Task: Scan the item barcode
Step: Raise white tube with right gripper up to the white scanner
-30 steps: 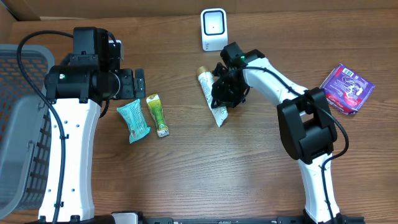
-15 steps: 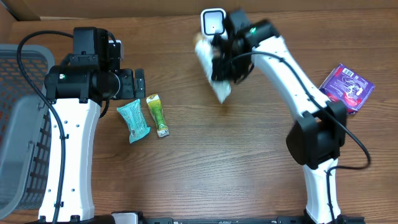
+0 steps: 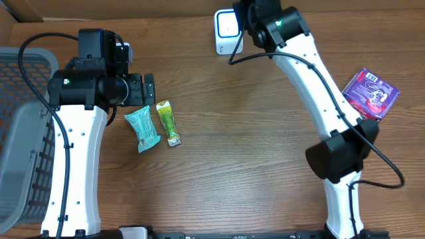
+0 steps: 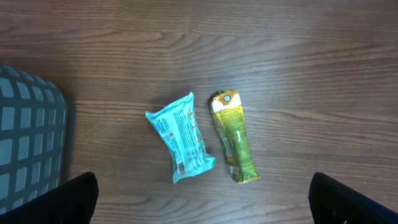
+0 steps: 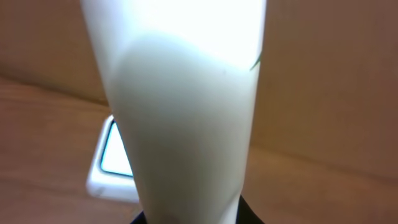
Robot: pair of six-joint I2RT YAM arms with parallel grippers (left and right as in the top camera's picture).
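Lifted since earlier, white tube (image 5: 180,112) now stands before scanner (image 3: 227,30), basket (image 3: 26,99) well apart.

I see a milky white pouch (image 5: 180,112), a white scanner (image 3: 227,30), a teal packet (image 3: 142,129), a green-and-yellow packet (image 3: 168,123), a purple packet (image 3: 370,93), a grey grid-patterned basket (image 3: 20,66) and a brown wood-grain table (image 3: 232,172).

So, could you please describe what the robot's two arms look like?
Both the left arm and the right arm have white, rounded link shells with black joint housings. Each carries a small green indicator light, and thin black cables loop alongside. The jaws are black.
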